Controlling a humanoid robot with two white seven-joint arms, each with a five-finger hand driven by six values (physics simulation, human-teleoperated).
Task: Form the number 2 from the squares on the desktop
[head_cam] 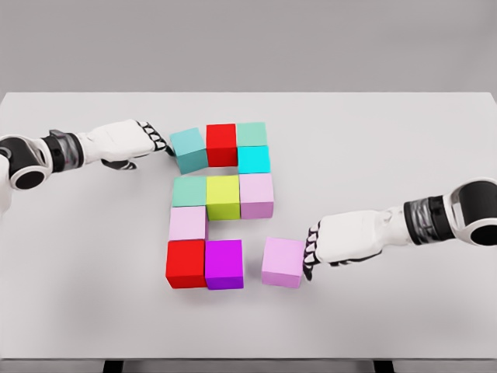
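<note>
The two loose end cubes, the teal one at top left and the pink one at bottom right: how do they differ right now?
The teal cube sits skewed against the red cube; the pink cube sits nearly square, with a gap to the purple cube. The left hand is at the teal cube, the right hand at the pink one. Both look about the same size.

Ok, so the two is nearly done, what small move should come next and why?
Probably the right hand should nudge the pink cube leftward until it meets the purple cube. A gap separates them, so the bottom row is incomplete, and the right hand's fingers are already against the pink cube's right side. The teal cube by the left hand also sits slightly askew.
</note>
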